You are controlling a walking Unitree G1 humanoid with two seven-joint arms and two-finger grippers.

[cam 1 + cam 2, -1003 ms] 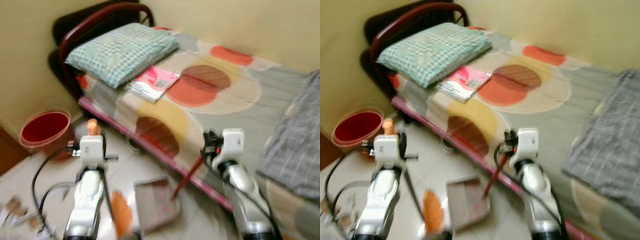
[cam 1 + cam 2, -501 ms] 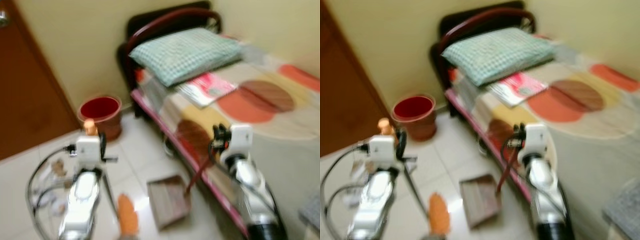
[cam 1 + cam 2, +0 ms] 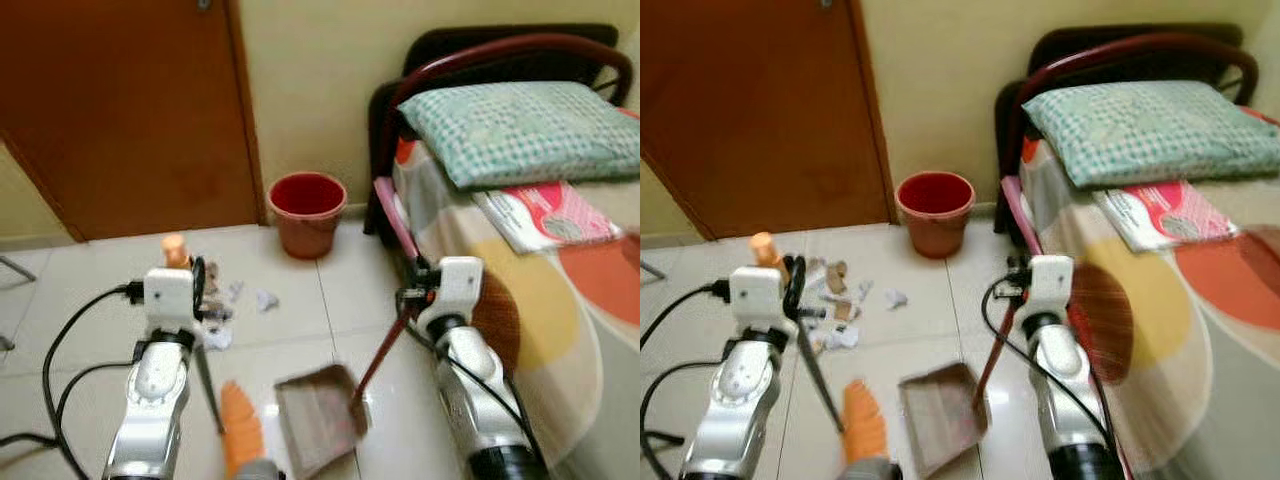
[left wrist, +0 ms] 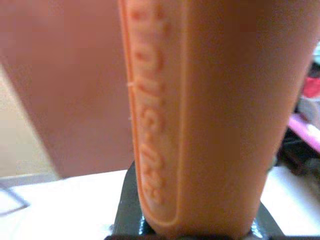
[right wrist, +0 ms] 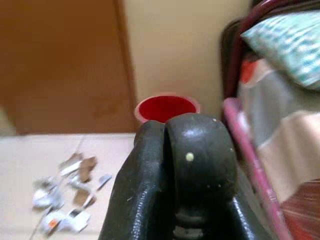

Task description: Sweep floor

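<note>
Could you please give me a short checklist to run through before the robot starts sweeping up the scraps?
1. Left pincer on the orange broom handle: ok.
2. Right pincer on the dustpan handle: ok; the handle runs up to it.
3. Dustpan on the floor, mouth toward the litter: cannot tell.
4. Paper scraps in view ahead-left: ok.
5. Red bucket standing apart from the scraps: ok.
</note>
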